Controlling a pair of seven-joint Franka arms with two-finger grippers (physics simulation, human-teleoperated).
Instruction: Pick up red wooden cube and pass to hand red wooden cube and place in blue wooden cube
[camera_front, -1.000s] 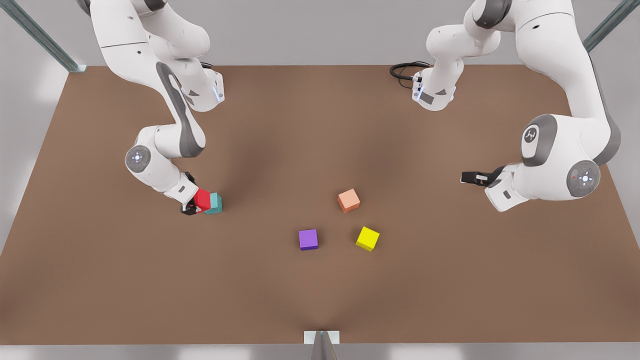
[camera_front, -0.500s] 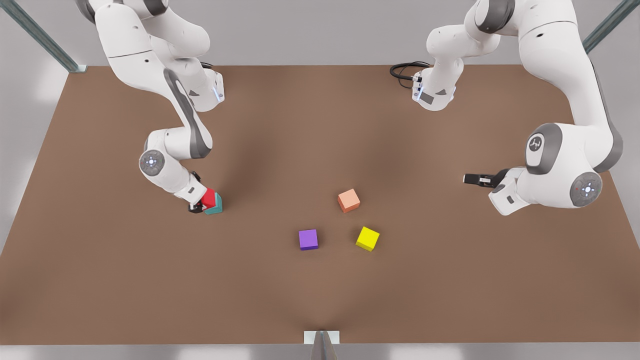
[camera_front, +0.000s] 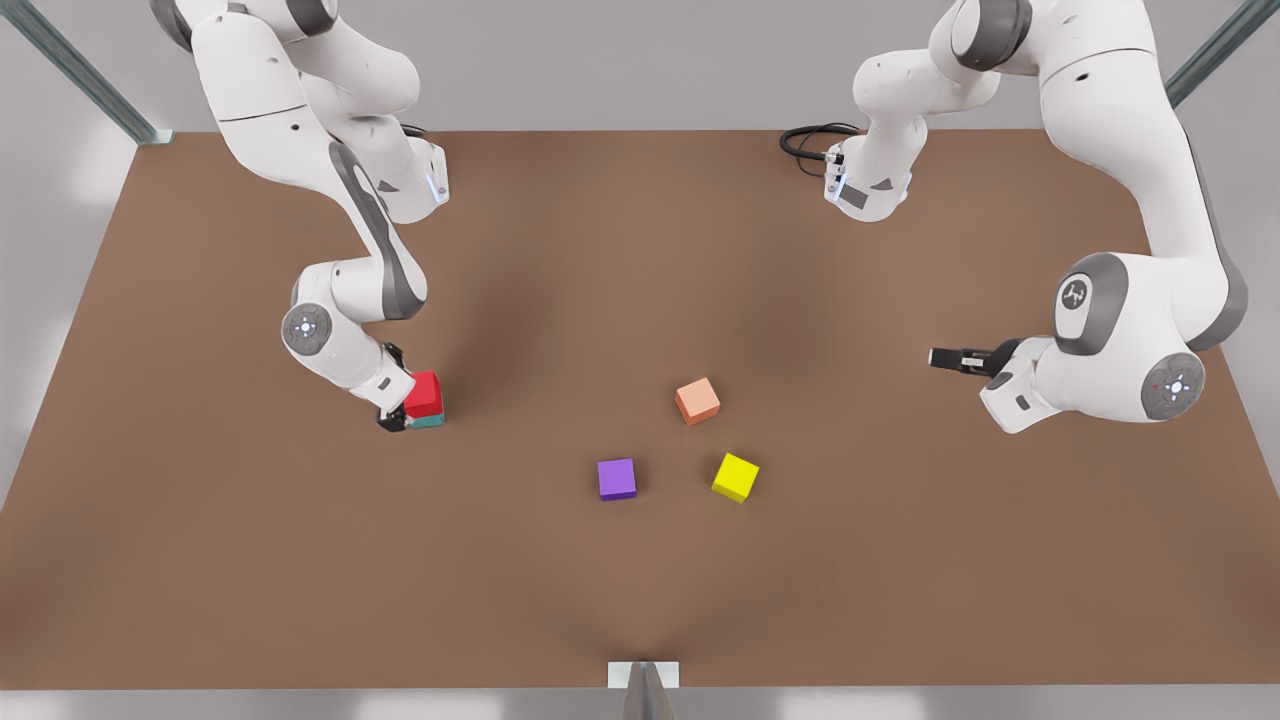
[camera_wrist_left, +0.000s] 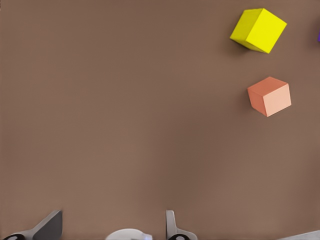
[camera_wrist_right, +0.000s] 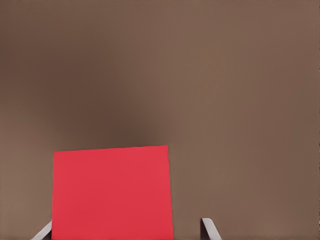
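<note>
Right hand (camera_front: 405, 408), toward the counter's left edge in the front view, is gripping the red wooden cube (camera_front: 424, 394), seating it on the blue wooden cube (camera_front: 431, 421) for stacking. Left hand (camera_front: 948, 358) is idling, fingers spread and empty, near the opposite edge.

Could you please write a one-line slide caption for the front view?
Right hand setting the red cube on the teal cube; left hand waits open.
</note>
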